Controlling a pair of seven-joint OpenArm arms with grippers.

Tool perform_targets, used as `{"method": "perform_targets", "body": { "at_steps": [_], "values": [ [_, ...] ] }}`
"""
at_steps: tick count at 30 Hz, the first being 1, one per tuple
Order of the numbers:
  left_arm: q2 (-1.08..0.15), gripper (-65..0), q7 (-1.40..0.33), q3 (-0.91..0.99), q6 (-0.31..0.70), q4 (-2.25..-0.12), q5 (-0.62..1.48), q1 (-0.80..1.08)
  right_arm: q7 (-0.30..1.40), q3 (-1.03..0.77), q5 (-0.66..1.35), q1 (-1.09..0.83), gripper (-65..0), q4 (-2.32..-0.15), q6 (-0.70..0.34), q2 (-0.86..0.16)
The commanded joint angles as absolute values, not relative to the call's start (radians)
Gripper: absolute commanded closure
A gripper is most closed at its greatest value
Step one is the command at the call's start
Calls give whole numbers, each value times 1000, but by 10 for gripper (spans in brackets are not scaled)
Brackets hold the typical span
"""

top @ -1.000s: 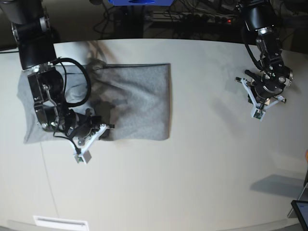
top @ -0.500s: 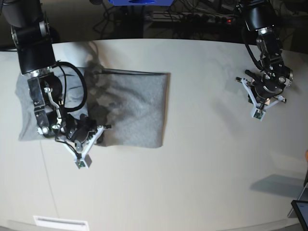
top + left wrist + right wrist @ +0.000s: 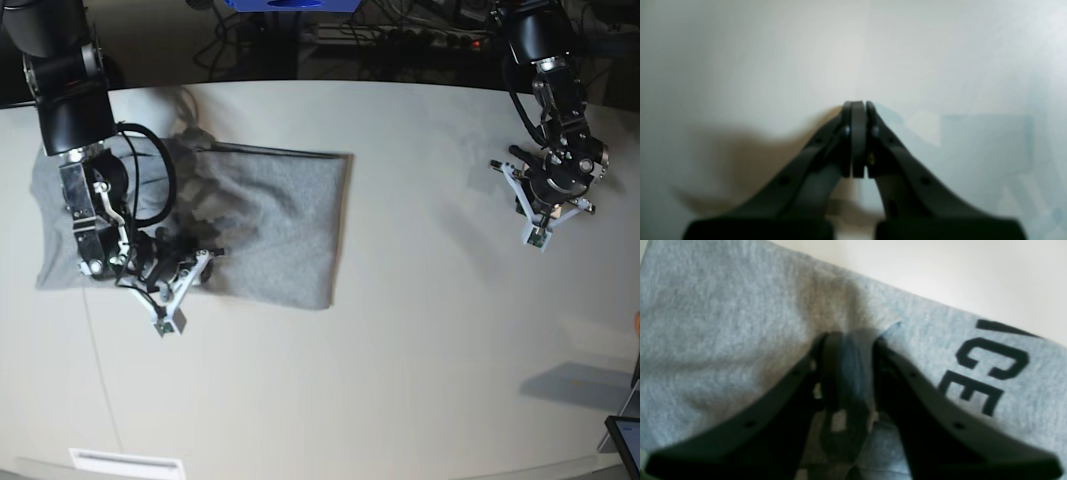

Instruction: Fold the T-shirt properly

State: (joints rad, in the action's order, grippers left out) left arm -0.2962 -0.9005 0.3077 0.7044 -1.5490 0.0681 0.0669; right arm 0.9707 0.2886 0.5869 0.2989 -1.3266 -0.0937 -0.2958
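Note:
The heather-grey T-shirt (image 3: 270,220) lies as a folded rectangle on the left of the white table (image 3: 420,350). My right gripper (image 3: 205,258) rests low on its near edge. In the right wrist view the right gripper (image 3: 853,340) has its jaws a little apart, with grey cloth showing in the gap and no pinch visible. Black letters "CE" (image 3: 983,373) show on the T-shirt (image 3: 723,323) to the right of the fingers. My left gripper (image 3: 553,190) hovers over bare table far right, away from the shirt. Up close the left gripper (image 3: 858,106) is shut and empty.
Dark cables and equipment run behind the table's far edge (image 3: 400,85). A white label (image 3: 125,462) sits at the near left edge. A dark screen corner (image 3: 625,440) pokes in at the bottom right, with a grey shadow beside it.
The shirt has slid slightly left and its right edge now slants. The right arm shifted a little with it over the near edge. The left arm has not moved.

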Motion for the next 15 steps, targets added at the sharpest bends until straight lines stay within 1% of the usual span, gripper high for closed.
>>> {"method": "perform_targets", "body": {
  "at_steps": [1,3,6,10,12,15],
  "values": [
    [-309,0,-906,312,698,-1557,65,61,955,283,591,326,-187,-1351,-93,-305],
    [-309,0,-906,312,698,-1560,65,61,944,282,570,326,-199,-1372,-93,-305],
    [-309,0,-906,312,698,-1564,65,62,921,282,453,320,-199,-1442,-88,-298],
    [-309,0,-906,312,698,-1567,76,62,926,280,321,302,-199,-1535,-42,-295],
    [-306,0,-897,312,698,-1578,76,62,926,275,309,282,-199,-1596,-36,-298],
    [-288,0,-826,312,698,-1646,117,82,926,274,306,226,-199,-1695,-36,-305]
  ]
}}
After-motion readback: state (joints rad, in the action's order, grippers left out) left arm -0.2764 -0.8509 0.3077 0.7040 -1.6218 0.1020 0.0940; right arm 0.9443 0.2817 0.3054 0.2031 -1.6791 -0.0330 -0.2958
